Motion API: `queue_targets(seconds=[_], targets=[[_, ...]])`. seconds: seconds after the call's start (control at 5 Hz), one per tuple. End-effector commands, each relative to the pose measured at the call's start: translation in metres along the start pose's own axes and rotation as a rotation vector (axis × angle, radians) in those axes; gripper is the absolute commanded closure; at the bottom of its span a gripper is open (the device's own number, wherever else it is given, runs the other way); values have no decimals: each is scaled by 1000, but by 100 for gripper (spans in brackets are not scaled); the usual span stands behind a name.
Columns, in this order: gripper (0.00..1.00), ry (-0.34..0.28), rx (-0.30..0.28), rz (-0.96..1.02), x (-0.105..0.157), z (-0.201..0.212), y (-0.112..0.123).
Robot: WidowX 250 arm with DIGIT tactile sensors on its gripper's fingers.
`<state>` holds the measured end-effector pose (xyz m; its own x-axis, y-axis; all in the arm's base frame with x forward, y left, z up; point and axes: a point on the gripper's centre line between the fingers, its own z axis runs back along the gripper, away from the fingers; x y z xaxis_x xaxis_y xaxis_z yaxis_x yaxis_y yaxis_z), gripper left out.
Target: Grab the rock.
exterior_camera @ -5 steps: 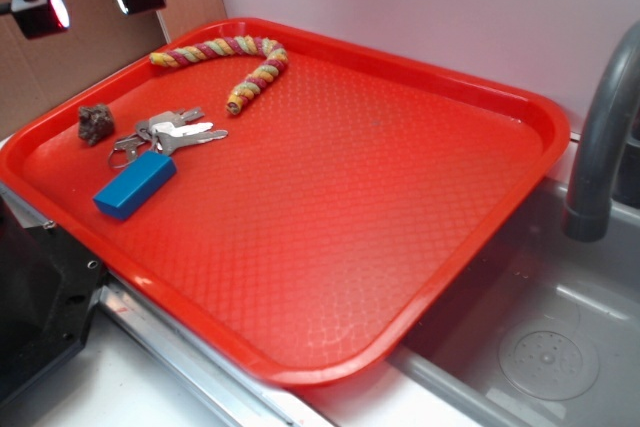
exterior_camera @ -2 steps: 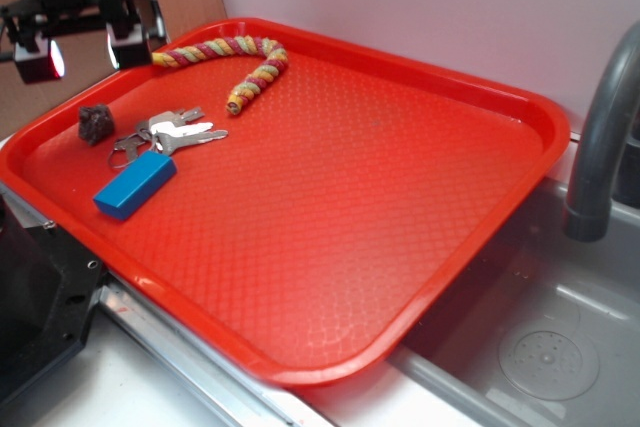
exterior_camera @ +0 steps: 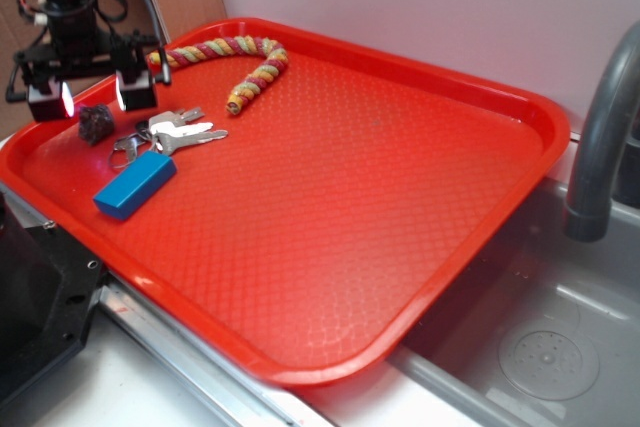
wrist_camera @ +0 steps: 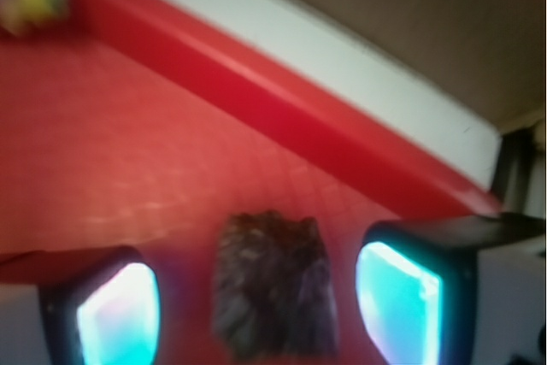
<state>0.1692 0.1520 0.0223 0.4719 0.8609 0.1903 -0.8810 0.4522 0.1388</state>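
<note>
While the gripper point(exterior_camera: 92, 99) is hanging wide open over the tray's point(exterior_camera: 420, 187) far left edge, the rock point(exterior_camera: 96, 123) is sitting between its fingers, beside the keys point(exterior_camera: 170, 133). Seen from the wrist, the rock point(wrist_camera: 273, 284) is lying between both glowing pads point(wrist_camera: 397, 297), touching neither.

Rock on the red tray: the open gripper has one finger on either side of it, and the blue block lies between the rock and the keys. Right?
Not quite. The blue block lies nearer the camera than the keys, not between them and the rock. The exterior view shows this; the open gripper does straddle the rock on the red tray.
</note>
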Motion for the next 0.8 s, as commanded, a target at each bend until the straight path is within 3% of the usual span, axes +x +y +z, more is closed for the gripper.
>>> queue_targets(seconds=[0.0, 0.4, 0.6], targets=[[100, 25, -54, 23, 9, 1, 13], [100, -2, -67, 60, 8, 9, 13], [100, -92, -84, -27, 5, 64, -14]])
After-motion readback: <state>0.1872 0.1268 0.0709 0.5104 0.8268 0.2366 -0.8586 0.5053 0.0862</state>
